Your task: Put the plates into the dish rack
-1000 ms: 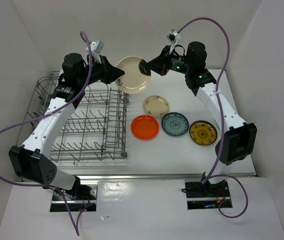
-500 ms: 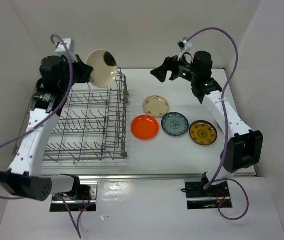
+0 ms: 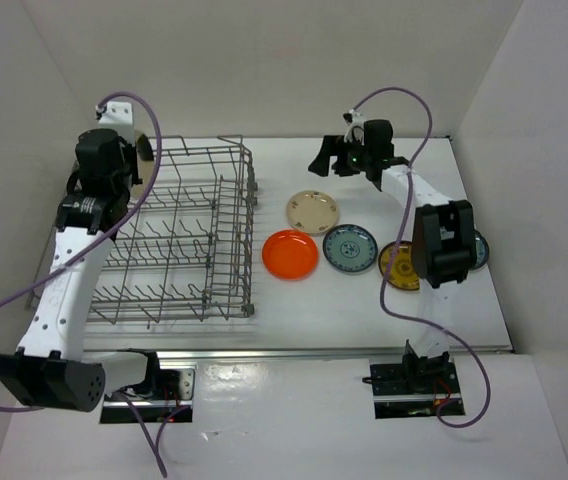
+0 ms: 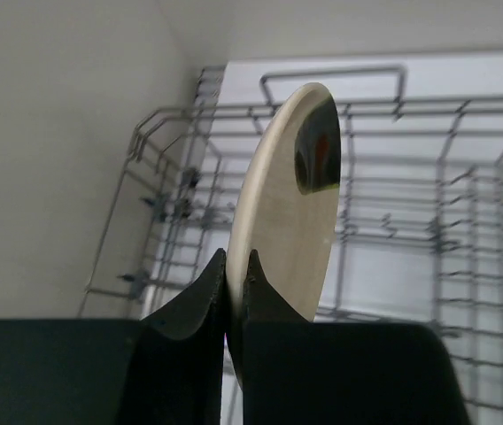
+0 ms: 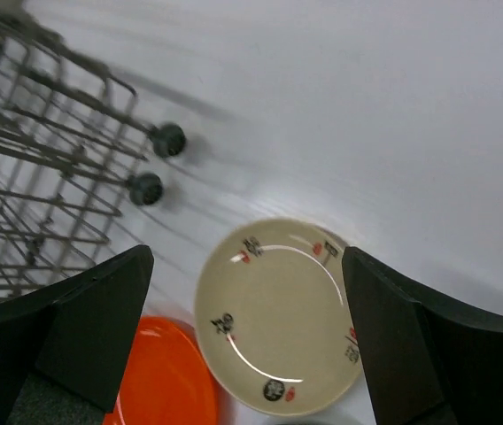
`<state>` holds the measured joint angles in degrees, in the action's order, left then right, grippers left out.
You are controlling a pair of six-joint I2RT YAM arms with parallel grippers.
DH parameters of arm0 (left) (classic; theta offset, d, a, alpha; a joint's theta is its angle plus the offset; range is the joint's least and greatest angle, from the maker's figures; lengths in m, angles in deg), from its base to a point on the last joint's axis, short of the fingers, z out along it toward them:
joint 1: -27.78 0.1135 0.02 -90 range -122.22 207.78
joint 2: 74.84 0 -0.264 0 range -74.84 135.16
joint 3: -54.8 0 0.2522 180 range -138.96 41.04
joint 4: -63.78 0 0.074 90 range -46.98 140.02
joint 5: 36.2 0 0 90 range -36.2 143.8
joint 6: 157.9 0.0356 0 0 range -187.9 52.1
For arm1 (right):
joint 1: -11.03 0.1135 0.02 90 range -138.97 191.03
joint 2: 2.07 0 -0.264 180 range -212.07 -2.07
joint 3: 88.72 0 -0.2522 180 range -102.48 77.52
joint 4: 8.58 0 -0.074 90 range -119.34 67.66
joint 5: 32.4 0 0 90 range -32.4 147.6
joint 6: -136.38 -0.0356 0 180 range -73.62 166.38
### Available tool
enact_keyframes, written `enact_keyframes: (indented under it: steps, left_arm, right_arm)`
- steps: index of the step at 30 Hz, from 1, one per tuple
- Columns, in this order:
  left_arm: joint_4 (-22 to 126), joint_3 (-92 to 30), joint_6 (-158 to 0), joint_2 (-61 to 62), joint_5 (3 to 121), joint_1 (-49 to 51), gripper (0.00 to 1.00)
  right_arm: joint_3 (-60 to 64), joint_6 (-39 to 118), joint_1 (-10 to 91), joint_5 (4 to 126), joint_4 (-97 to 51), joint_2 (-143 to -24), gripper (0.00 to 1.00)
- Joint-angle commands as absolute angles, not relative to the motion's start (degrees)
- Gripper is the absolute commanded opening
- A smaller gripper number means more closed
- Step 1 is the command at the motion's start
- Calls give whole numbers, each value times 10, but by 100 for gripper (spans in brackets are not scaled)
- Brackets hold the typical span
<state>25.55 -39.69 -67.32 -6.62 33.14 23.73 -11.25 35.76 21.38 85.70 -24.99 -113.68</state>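
My left gripper (image 4: 236,257) is shut on the rim of a cream plate (image 4: 291,204). It holds the plate on edge above the far left part of the dish rack (image 4: 411,177). In the top view that gripper (image 3: 136,150) hangs over the rack's (image 3: 174,240) back left corner, and the held plate barely shows. My right gripper (image 5: 247,254) is open and holds nothing. It hovers above a second cream plate with dark marks (image 5: 278,319), next to the orange-red plate (image 5: 163,381). The top view shows this gripper (image 3: 326,162) beyond the cream plate (image 3: 312,211).
On the white table right of the rack lie the orange-red plate (image 3: 290,254), a blue-and-white plate (image 3: 350,247) and a yellow plate (image 3: 400,266); my right arm partly covers the yellow one. Two rack wheels (image 5: 168,139) stick out at its right side. White walls enclose the table.
The right gripper let go of the cream plate and opened. The left arm carried that plate left, from the table's middle to over the rack's far left. The right arm folded back.
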Motion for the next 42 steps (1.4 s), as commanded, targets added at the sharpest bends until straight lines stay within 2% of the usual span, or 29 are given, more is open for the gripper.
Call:
enact_keyframes:
  steps: [1,4,7,11,16,23,34,38,42]
  left_arm:
    - [289,-379,-591,-60,277,265,0]
    - [305,-388,-566,-43,294,299,0]
    - [317,-396,-549,-30,330,341,0]
    - [323,-403,-542,-29,402,404,0]
    - [323,-385,-542,-12,472,461,0]
    - [317,-367,-536,30,512,519,0]
    - [374,-305,-507,16,624,612,0]
    - [400,-295,-507,36,617,618,0]
    - [395,-309,-493,68,677,634,0]
  right_arm:
    - [-193,367,183,908,-297,-1230,95]
    - [-257,367,170,929,-332,-1320,92]
    - [-312,375,165,952,-358,-1362,91]
    - [-312,393,165,947,-363,-1362,91]
    - [-292,418,153,930,-403,-1350,89]
    - [-224,423,146,918,-437,-1315,73]
    - [-164,429,146,933,-442,-1297,70]
    - [-154,429,146,941,-436,-1292,70]
    - [-154,429,146,941,-436,-1292,70]
